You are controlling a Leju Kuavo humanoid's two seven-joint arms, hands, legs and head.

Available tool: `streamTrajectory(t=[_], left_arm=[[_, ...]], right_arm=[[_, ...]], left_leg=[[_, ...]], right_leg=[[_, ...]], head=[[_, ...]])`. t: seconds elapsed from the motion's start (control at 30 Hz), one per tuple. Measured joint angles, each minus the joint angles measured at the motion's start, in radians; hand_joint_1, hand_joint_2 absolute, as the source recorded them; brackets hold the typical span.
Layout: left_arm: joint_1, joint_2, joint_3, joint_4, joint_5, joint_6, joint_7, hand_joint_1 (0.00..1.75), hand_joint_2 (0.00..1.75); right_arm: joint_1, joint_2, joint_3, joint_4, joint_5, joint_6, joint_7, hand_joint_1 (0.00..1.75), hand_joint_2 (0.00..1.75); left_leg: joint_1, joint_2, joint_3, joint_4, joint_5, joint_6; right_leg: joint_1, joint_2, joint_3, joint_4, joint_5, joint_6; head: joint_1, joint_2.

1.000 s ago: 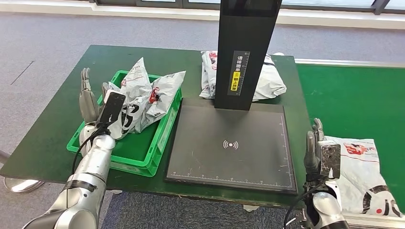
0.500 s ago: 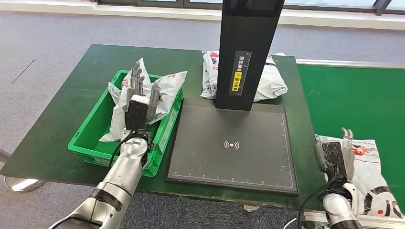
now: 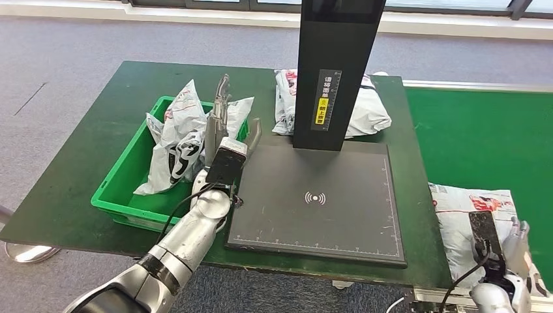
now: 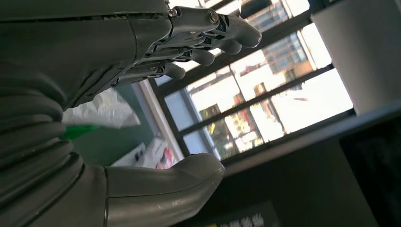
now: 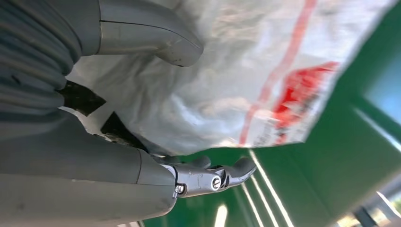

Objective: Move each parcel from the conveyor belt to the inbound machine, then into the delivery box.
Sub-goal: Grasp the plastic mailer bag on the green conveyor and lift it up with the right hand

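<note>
Right hand (image 3: 515, 251) around parcel (image 3: 466, 225) on conveyor belt (image 3: 482, 137)

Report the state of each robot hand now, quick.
Left robot hand: open, holding nothing, raised between the green bin and the scanner pad.
Right robot hand: open around the parcel on the belt, not closed yet.
</note>
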Motion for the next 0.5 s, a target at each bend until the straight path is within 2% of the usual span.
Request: streamTrajectory(t=[0.13, 0.23, 0.3, 0.37, 0.5], left_arm=[[0.005, -0.022, -0.065, 0.046, 0.013, -0.114, 0.0, 0.0, 1.75], [0.008, -0.04, -0.113, 0.092, 0.026, -0.169, 0.001, 0.0, 1.75], [0.007, -0.049, -0.133, 0.122, 0.032, -0.19, 0.004, 0.0, 1.75], [0.005, -0.055, -0.146, 0.143, 0.037, -0.199, 0.006, 0.0, 1.75], [-0.01, -0.066, -0.167, 0.184, 0.027, -0.197, 0.045, 0.0, 1.75]], right_arm=[[-0.033, -0.021, -0.033, 0.1, 0.068, 0.092, 0.067, 0.0, 1.75], [-0.057, -0.038, -0.054, 0.171, 0.08, 0.225, 0.074, 0.0, 1.75], [-0.075, -0.049, -0.061, 0.203, 0.08, 0.317, 0.072, 0.88, 1.75], [-0.088, -0.057, -0.064, 0.224, 0.081, 0.364, 0.072, 1.75, 1.75], [-0.129, -0.063, -0.066, 0.263, 0.107, 0.438, 0.069, 1.75, 1.75]], left_leg=[[0.0, 0.0, 0.0, 0.0, 0.0, 0.001], [0.0, 0.0, 0.0, 0.0, -0.001, 0.001], [0.0, 0.001, 0.001, 0.0, -0.001, 0.001], [0.0, 0.002, 0.002, 0.0, -0.001, 0.001], [0.0, 0.004, 0.004, 0.0, -0.001, 0.002]], right_leg=[[0.0, -0.001, 0.001, 0.0, 0.0, 0.0], [0.0, 0.0, 0.001, -0.001, 0.0, 0.0], [0.0, 0.001, 0.001, -0.001, 0.0, 0.0], [0.0, 0.001, 0.002, -0.001, 0.0, 0.0], [0.001, 0.002, 0.005, -0.002, 0.0, 0.001]], head=[[0.0, 0.0], [0.0, 0.0], [0.0, 0.0], [0.0, 0.0], [0.0, 0.0]])
